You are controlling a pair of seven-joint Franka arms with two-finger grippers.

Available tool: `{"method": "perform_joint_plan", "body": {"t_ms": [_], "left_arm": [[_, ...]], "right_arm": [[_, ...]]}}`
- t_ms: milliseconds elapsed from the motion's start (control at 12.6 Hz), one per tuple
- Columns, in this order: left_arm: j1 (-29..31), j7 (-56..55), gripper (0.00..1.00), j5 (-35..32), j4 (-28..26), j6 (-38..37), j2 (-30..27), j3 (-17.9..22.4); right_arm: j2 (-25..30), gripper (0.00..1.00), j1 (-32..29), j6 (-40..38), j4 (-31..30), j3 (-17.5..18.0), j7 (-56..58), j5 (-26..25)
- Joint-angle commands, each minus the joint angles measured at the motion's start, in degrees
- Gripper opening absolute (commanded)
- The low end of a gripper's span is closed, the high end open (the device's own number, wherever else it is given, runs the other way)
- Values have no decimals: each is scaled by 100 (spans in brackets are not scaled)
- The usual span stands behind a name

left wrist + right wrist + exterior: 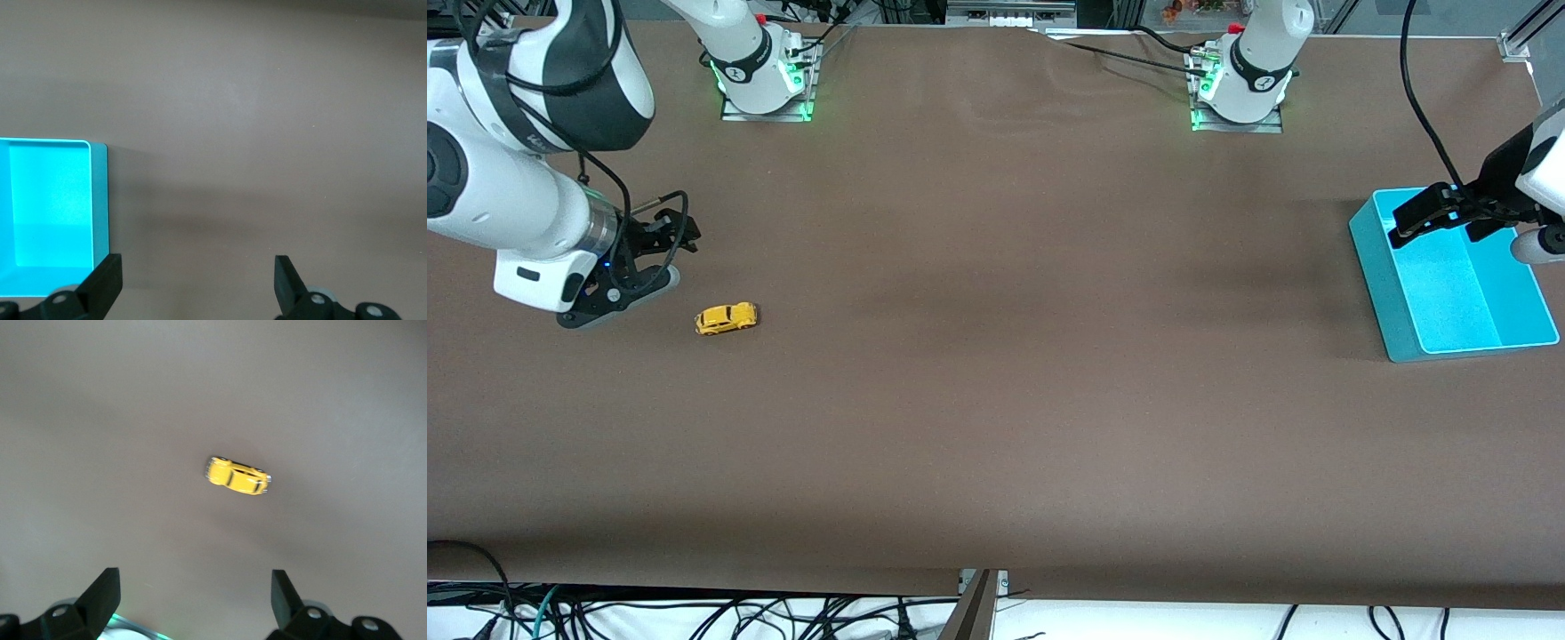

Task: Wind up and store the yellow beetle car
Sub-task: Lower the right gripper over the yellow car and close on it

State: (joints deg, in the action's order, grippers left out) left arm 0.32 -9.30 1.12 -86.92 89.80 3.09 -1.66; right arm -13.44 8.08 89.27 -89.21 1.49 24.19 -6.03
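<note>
We see the yellow car (pixel 727 317) on its wheels on the brown tabletop (pixel 996 356), at middle left of the front view. Nothing is done yet: winding and storing remain. Our right gripper (pixel 660 252) hangs beside it, jaws wide and empty. Our left gripper (pixel 1440 213) waits over the blue bin (pixel 1383 293), jaws wide.

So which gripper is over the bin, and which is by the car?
The left gripper hangs open over the blue bin. The right gripper, also open, is beside the yellow car, which sits untouched on the table.
</note>
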Motion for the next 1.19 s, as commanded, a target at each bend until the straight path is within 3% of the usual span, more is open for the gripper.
{"method": "perform_joint_plan", "body": {"t_ms": [0, 397, 556, 873, 1111], "left_arm": [[-14, 78, 100, 108, 166, -32, 86, 17], [-14, 78, 100, 108, 166, -32, 86, 17], [-14, 78, 100, 108, 166, -32, 86, 17], [-14, 78, 100, 108, 166, -32, 86, 17], [-14, 78, 100, 108, 166, -32, 86, 17]], "right_arm": [[-114, 100, -61, 81, -26, -17, 1084, -205], [-97, 100, -201, 1309, -894, -262, 3061, -49], [139, 100, -237, 2038, -1736, -412, 3617, 391], [869, 99, -237, 4076, -3802, -483, 4267, 392], [826, 99, -254, 4843, -4288, -746, 5268, 401]]}}
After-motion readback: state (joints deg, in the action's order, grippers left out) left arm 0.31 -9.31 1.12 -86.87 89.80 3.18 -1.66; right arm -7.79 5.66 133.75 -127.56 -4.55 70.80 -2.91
